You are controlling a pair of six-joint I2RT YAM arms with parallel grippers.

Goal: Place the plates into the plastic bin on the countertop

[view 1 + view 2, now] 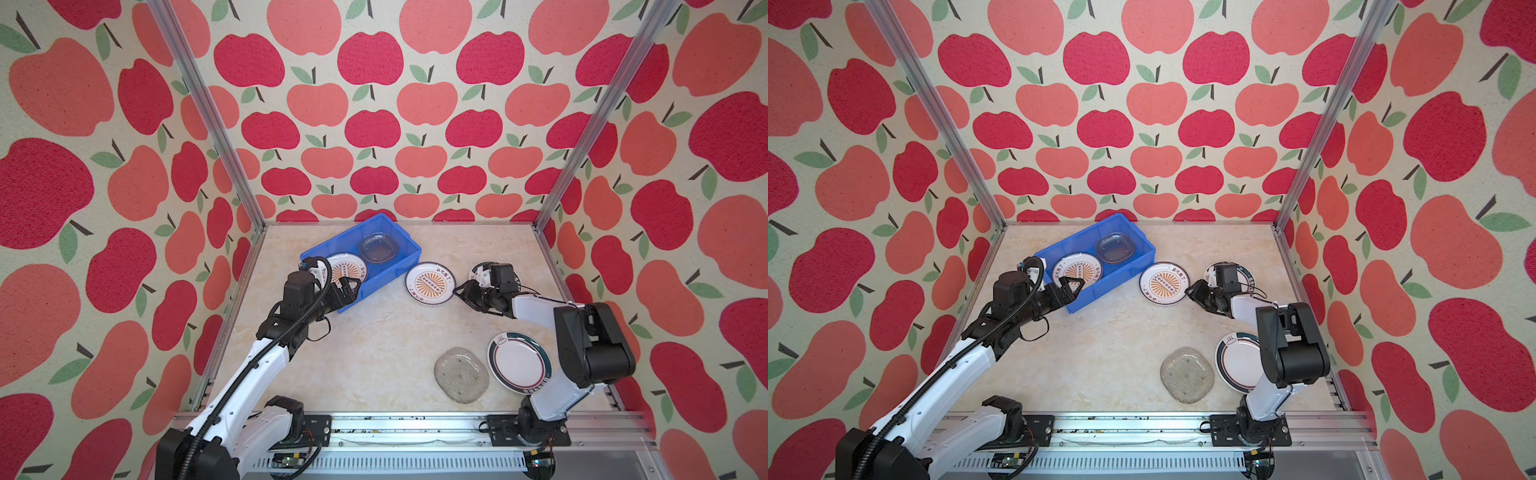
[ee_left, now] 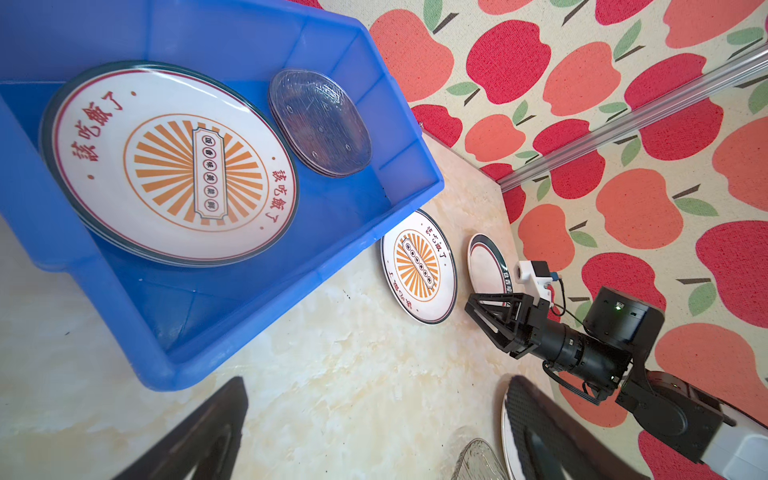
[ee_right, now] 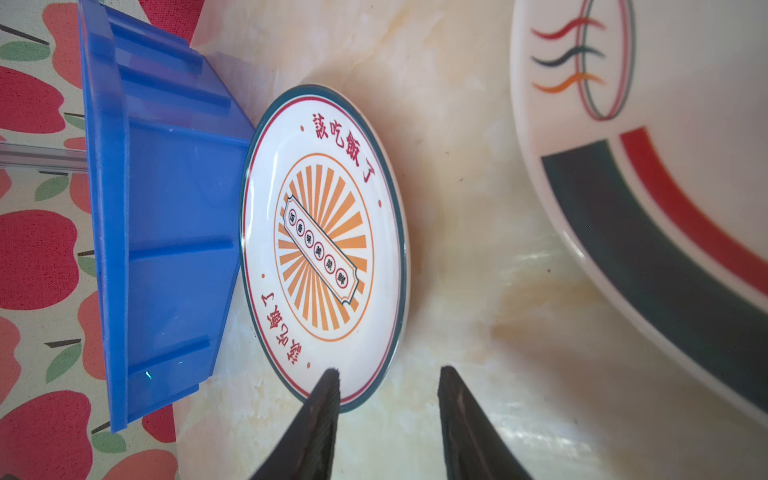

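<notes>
The blue plastic bin (image 1: 388, 277) (image 1: 1121, 276) stands at the back left of the countertop (image 1: 374, 340). It holds an orange sunburst plate (image 1: 347, 270) (image 2: 166, 166) and a clear glass plate (image 1: 378, 248) (image 2: 320, 124). Another sunburst plate (image 1: 430, 283) (image 3: 324, 245) lies just right of the bin. My right gripper (image 1: 457, 289) (image 3: 388, 370) is open at that plate's rim, with one finger over the plate and the other over the counter. My left gripper (image 1: 351, 286) (image 2: 378, 380) hangs wide open and empty by the bin's near corner.
A green-rimmed plate (image 1: 478, 270) (image 3: 665, 208) lies partly hidden behind my right wrist. Another green-rimmed plate (image 1: 519, 361) and a clear glass plate (image 1: 461, 374) lie at the front right beside the right arm. Apple-patterned walls and aluminium rails enclose the counter.
</notes>
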